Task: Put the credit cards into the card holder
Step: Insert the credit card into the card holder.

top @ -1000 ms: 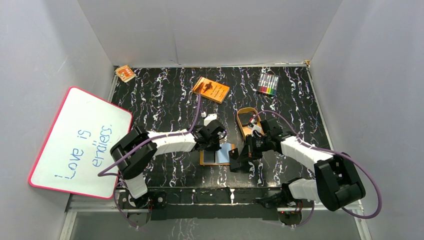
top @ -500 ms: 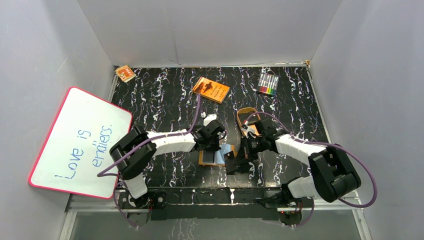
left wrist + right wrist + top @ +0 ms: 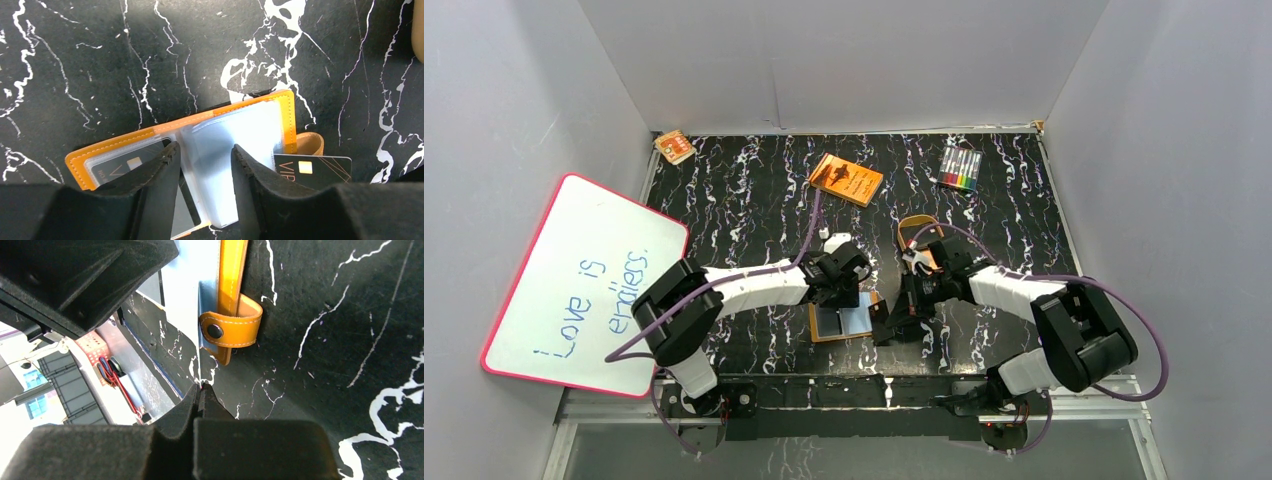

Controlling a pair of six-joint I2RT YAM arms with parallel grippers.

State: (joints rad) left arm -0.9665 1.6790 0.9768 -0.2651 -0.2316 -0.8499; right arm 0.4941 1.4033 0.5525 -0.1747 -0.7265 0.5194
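Card holder lies open beneath left end effector — jaws parted.

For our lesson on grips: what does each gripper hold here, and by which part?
The right gripper pinches a credit card by its near edge. The left gripper is open over the card holder, holding nothing.

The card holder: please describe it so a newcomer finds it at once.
On the black marbled table, look at the near side, about midway across. The card holder lies open there, orange outside with pale blue pockets; the orange book farther back is closed and printed in black.
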